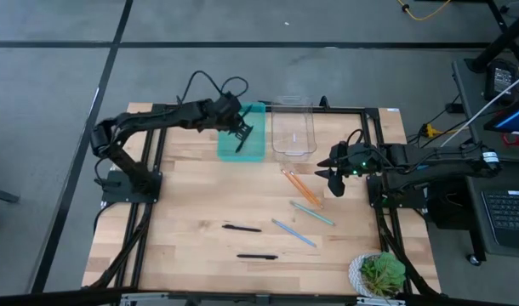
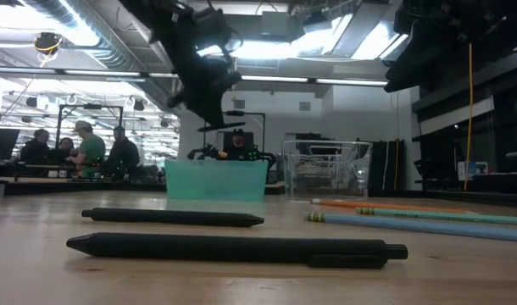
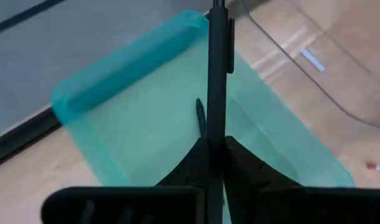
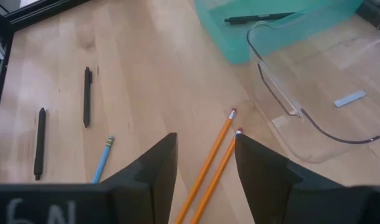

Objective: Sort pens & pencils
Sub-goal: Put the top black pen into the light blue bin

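My left gripper [image 1: 241, 129] hangs over the teal bin [image 1: 253, 155] at the table's far side, shut on a black pen [image 3: 217, 74]. Another black pen [image 4: 258, 17] lies inside that bin. Two more pens [image 1: 242, 228] [image 1: 257, 256] lie flat on the wood near the front. Two orange pencils [image 1: 302, 187] and two light-blue pencils [image 1: 312, 212] [image 1: 293, 232] lie right of centre. My right gripper [image 4: 205, 168] stands open above the orange pencils' lower ends, touching nothing. My left gripper pinches the black pen between its two fingers [image 3: 246, 165], around the middle of the shaft [image 3: 216, 140]. The pen sticks out on both sides of the fingertips, across the line of the fingers. It is lifted clear, above the teal bin's inside.
A clear plastic bin [image 1: 293, 127] stands right beside the teal one. A small potted plant [image 1: 380, 274] sits at the near right corner. Black frame rails [image 1: 149, 170] run along the table's left and right sides. People sit in the room beyond the table.
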Action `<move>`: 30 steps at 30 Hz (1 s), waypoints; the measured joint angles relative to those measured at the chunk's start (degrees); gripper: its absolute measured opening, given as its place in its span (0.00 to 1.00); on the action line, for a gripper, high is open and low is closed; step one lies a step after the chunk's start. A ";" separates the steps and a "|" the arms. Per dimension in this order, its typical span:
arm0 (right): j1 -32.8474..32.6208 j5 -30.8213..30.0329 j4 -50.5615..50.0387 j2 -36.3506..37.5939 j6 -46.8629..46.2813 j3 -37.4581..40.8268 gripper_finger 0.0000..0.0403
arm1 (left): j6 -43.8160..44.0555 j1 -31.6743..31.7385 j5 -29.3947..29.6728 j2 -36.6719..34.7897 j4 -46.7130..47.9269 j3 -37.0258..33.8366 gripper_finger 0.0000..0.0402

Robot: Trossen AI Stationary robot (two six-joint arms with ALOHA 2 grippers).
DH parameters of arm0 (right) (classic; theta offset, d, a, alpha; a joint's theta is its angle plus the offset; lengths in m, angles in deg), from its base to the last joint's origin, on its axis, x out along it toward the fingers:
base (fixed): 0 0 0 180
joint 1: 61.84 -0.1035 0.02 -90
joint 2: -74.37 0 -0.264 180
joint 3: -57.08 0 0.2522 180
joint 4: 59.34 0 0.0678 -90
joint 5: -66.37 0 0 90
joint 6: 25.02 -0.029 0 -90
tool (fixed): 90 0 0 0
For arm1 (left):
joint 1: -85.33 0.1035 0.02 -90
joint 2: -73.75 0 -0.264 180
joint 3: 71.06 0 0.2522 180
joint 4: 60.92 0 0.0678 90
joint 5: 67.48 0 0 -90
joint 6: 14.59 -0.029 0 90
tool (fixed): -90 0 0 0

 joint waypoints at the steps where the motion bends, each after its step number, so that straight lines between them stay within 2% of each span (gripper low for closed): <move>1: 0.00 0.00 0.08 0.01 0.00 0.00 0.40 | 0.04 0.61 -1.20 0.64 0.47 -0.05 0.05; 12: 0.00 0.02 0.32 0.01 0.03 0.00 0.40 | 1.58 1.95 -2.51 9.23 -0.45 -0.11 0.05; 22: 0.02 0.02 0.30 0.00 0.07 0.00 0.40 | 4.08 1.80 -2.93 10.50 -1.79 -0.11 0.05; 30: 0.02 0.02 0.29 0.00 0.18 0.00 0.40 | 4.45 1.39 -6.10 10.50 -2.08 -0.11 0.17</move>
